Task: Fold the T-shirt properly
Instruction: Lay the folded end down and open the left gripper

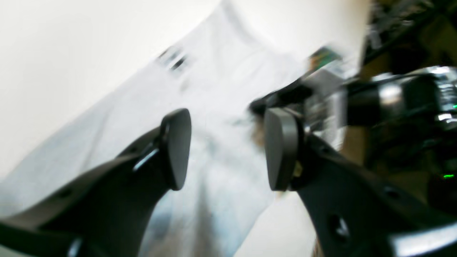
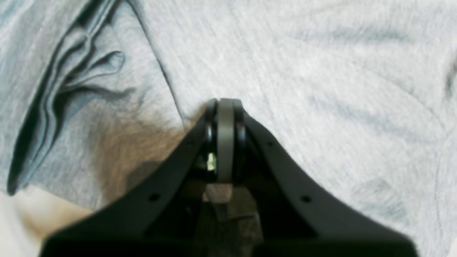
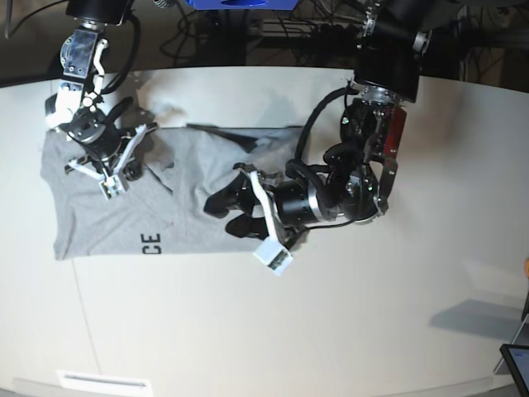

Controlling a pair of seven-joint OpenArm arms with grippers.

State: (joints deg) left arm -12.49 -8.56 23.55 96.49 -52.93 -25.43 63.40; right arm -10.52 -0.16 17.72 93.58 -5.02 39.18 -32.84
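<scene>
Left wrist view: two dark pads of my left gripper (image 1: 228,150) stand spread, nothing between them, above one heather-grey cotton T-shirt (image 1: 200,107) on the white table (image 1: 53,71). Blurred.
Right wrist view: right gripper (image 2: 225,107) jaws pressed together, tips against the shirt; can't tell if cloth is pinched.
Base view: one shirt, partly folded, black "CE" print (image 3: 150,243) showing. Two arms over it.

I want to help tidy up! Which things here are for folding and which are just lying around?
For the job:
- heather-grey short-sleeved cotton T-shirt, partly folded on the table
- left gripper, open above it
- right gripper, shut and down at the cloth

Just there:
- white table
- dark tablet-like corner at the edge
- tangled cables behind
</scene>
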